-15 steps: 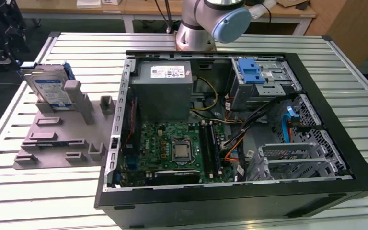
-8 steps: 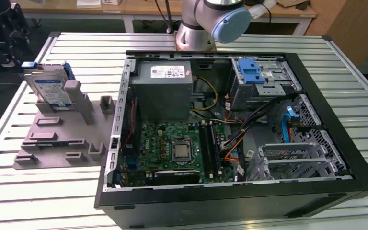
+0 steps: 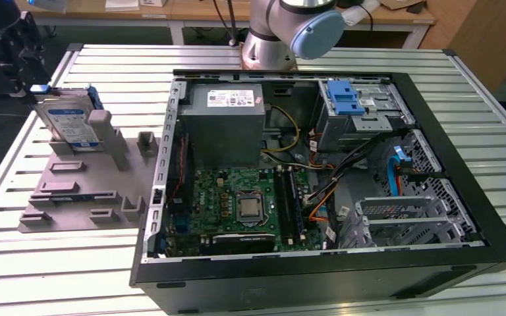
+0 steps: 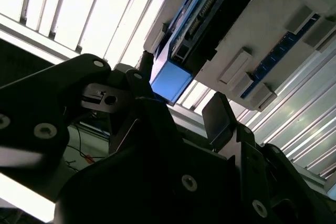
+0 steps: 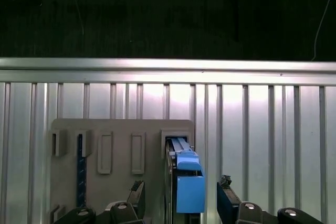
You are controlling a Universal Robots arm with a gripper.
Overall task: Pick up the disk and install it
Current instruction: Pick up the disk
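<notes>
The disk (image 3: 66,122) stood on edge in a grey fixture (image 3: 86,197) on the slatted desk (image 3: 464,72), at 9 o'clock from the open computer case (image 3: 323,283) in the exterior view. That view gave its white-and-blue label, the print too small to read. It also gave a white sticker on the grey power-supply box (image 3: 224,125), at 11 o'clock inside the case. The first wrist view gave the disk's thin blue carrier edge. There the tool (image 5: 181,187) was wide open, its 2 fingers (image 5: 228,203) straddling that edge with gaps on both sides, gripping nothing. In the second wrist view the carrier's blue corner sat close to 1 finger.
</notes>
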